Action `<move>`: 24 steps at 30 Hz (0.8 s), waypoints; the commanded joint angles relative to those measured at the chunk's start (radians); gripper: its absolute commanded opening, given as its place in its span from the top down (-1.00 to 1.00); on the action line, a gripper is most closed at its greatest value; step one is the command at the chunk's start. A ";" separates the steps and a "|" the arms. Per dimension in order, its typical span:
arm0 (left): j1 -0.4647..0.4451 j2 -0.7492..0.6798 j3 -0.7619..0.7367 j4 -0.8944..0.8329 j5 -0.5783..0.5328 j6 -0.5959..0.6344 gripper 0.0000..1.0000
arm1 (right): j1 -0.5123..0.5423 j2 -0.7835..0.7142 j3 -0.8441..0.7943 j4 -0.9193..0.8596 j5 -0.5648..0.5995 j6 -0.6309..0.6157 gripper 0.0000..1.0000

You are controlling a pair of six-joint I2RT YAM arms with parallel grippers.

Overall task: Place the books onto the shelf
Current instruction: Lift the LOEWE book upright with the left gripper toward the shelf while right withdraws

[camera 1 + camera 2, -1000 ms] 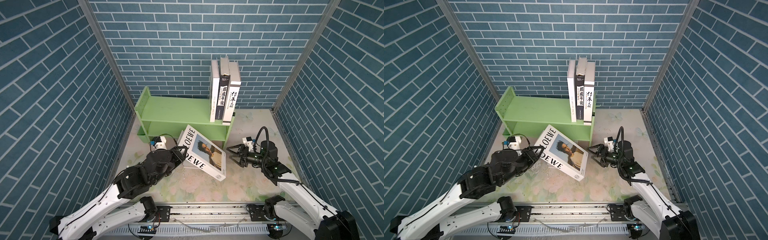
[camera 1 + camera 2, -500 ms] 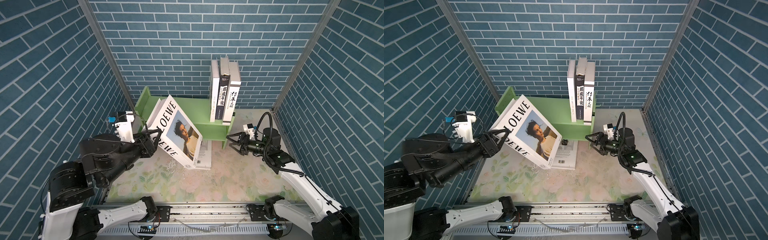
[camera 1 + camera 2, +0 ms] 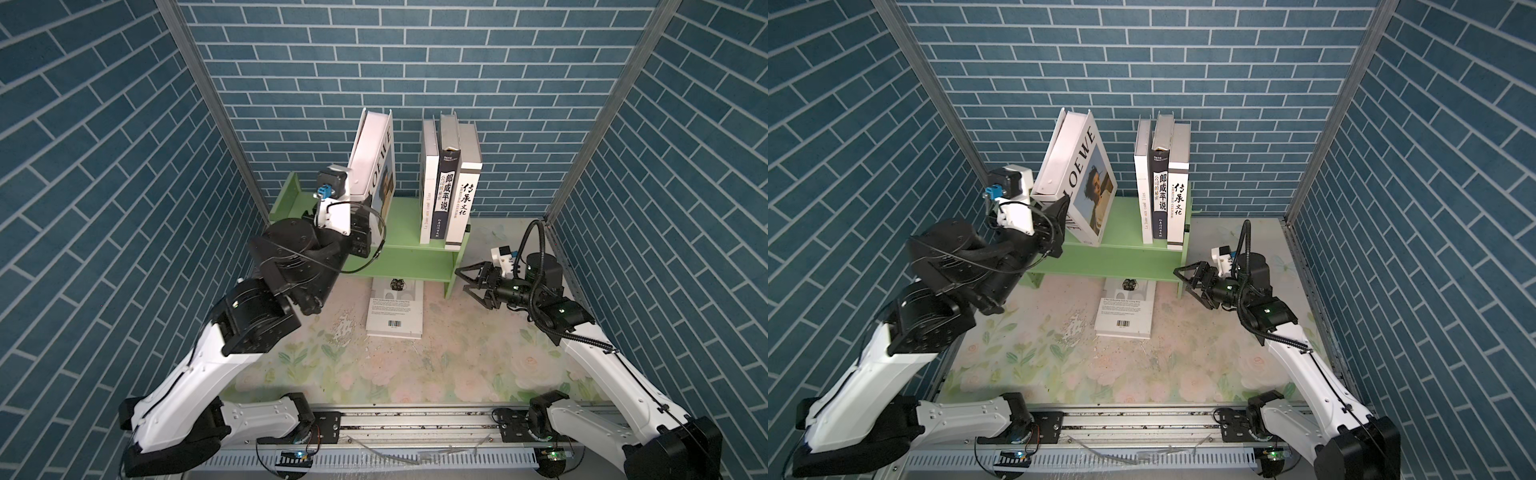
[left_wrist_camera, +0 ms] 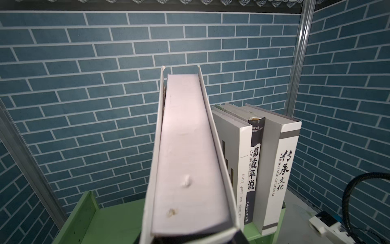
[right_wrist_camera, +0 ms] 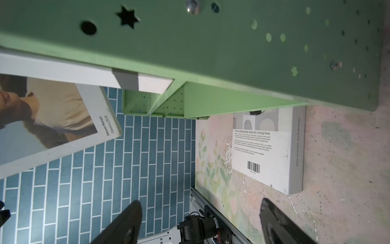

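While the left hand [image 3: 1059,217] grips the lower corner of a large white LOEWE book [image 3: 1088,178], the volume stands tilted over the left half of the green shelf [image 3: 1121,261], centre frame in both top views. Whether its bottom edge touches the top board cannot be told. Its cover carries a photographed portrait, and the right wrist view picks up the credit "Steven Meisel" near one cover corner.

Right of it and apart from it, three books stand upright at the shelf's right end. The plain white book [image 3: 428,199] has a spine ending "camé lias", the black book [image 3: 446,195] is lettered 郎咸平说, and the Heritage book [image 3: 467,203] is marked 传承文化 and "HERITAGE CULTURAL".

A flat book [image 3: 395,311] lies back cover up on the floral surface [image 3: 415,374] just below centre, its far end tucked under the shelf. Its back reads "If the relationship lasts for a long time" above a barcode tagged DK-917, and its spine reads "Interpreting Our Values for 2024".

Right of centre, the right hand [image 3: 462,279] hangs low over the surface with its jaws spread wide, holding nothing, just beside the shelf's right end panel.
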 commanded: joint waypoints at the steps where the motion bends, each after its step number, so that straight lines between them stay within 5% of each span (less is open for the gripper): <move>1: 0.069 0.042 0.032 0.177 0.032 0.024 0.40 | -0.003 -0.015 0.032 -0.032 0.049 -0.035 -0.75; 6: 0.188 0.184 0.246 -0.036 0.135 -0.147 0.44 | -0.004 -0.026 0.037 -0.048 0.077 -0.035 -0.75; 15: 0.207 0.383 0.501 -0.262 0.228 -0.280 0.47 | -0.004 -0.079 0.013 -0.093 0.130 -0.035 -0.75; 24: 0.206 0.437 0.486 -0.263 0.278 -0.336 0.49 | -0.007 -0.120 0.000 -0.141 0.156 -0.043 -0.76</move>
